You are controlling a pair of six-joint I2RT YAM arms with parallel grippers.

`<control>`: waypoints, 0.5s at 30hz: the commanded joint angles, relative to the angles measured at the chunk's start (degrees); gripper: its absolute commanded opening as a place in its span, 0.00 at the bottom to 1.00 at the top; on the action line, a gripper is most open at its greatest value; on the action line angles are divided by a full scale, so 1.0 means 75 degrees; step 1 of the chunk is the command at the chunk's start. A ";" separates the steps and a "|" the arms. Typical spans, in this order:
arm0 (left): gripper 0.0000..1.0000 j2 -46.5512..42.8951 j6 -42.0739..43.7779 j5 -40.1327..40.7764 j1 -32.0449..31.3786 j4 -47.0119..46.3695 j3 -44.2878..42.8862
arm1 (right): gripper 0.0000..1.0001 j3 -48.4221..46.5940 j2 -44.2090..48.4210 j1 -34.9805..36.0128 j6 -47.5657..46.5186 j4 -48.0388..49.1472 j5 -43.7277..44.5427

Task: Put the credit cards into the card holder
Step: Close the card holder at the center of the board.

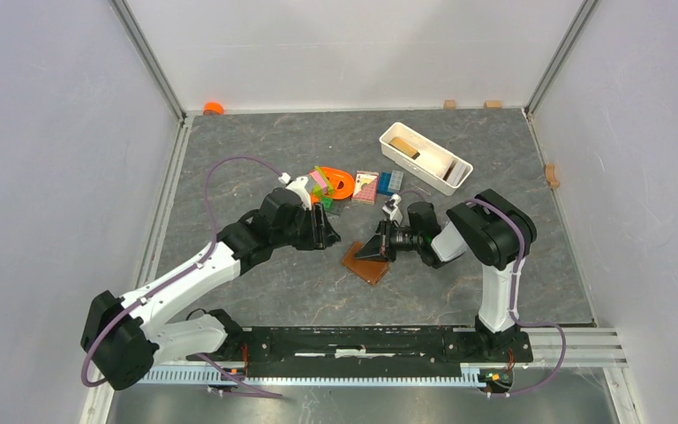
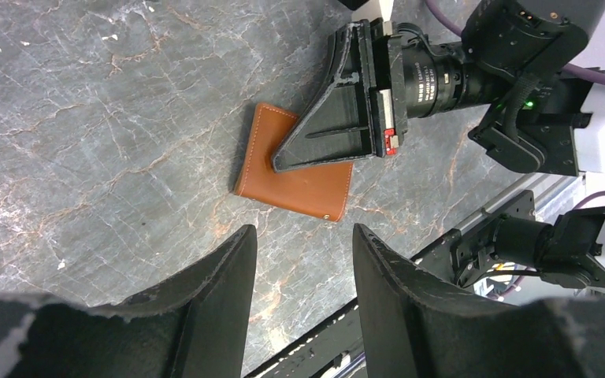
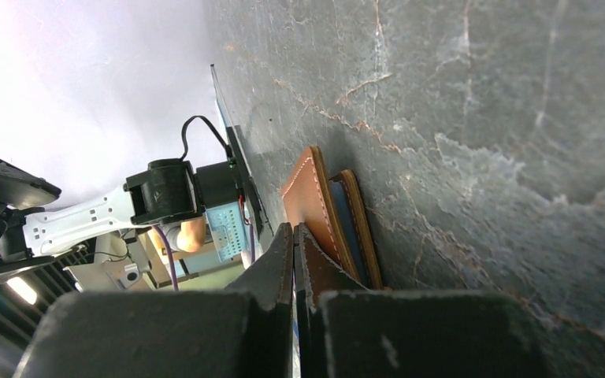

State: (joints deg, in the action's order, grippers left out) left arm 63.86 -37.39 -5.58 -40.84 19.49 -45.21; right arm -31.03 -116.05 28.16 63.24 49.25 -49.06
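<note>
The brown card holder (image 2: 303,189) lies on the tabletop (image 2: 87,118) under the right gripper (image 2: 278,163) (clenched tight on nothing) whose tip meets its cover — the left gripper (image 2: 303,236) hangs parted, near it.

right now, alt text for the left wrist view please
A folded brown card holder lies on a grey marbled table under the tip of the shut right claw. The left claw, open and empty, frames the bottom of the view.

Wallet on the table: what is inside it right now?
A thin blue edge, likely a card, shows between the leather flaps of the wallet. The rest of the inside is hidden by the folded leather.
</note>
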 commanded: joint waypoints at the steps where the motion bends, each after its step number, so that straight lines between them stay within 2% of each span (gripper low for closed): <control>1: 0.55 -0.0177 0.0388 0.0137 0.0057 -0.0354 -0.0228 | 0.00 0.0491 -0.1543 0.0202 -0.1374 -0.3646 0.3207; 6: 0.57 -0.0277 0.0492 0.0125 0.0185 -0.0363 -0.0230 | 0.00 0.0261 -0.1546 0.0260 -0.1302 -0.3527 0.2998; 11: 0.63 -0.0606 0.0625 0.0480 0.0522 -0.0282 -0.0230 | 0.00 -0.0786 0.0661 0.0814 -0.2788 -0.5542 0.4629; 13: 0.65 -0.0685 0.0688 0.0511 0.0641 -0.0267 -0.0250 | 0.00 -0.1329 0.1369 0.0974 -0.3413 -0.6053 0.4811; 15: 0.67 -0.0715 0.0747 0.0532 0.0766 -0.0214 -0.0303 | 0.02 -0.1741 0.1791 0.1035 -0.3868 -0.6185 0.4506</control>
State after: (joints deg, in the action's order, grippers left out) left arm 60.03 -35.33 -3.51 -36.71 19.16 -45.21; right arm -40.58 -105.34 34.76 50.50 24.58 -33.74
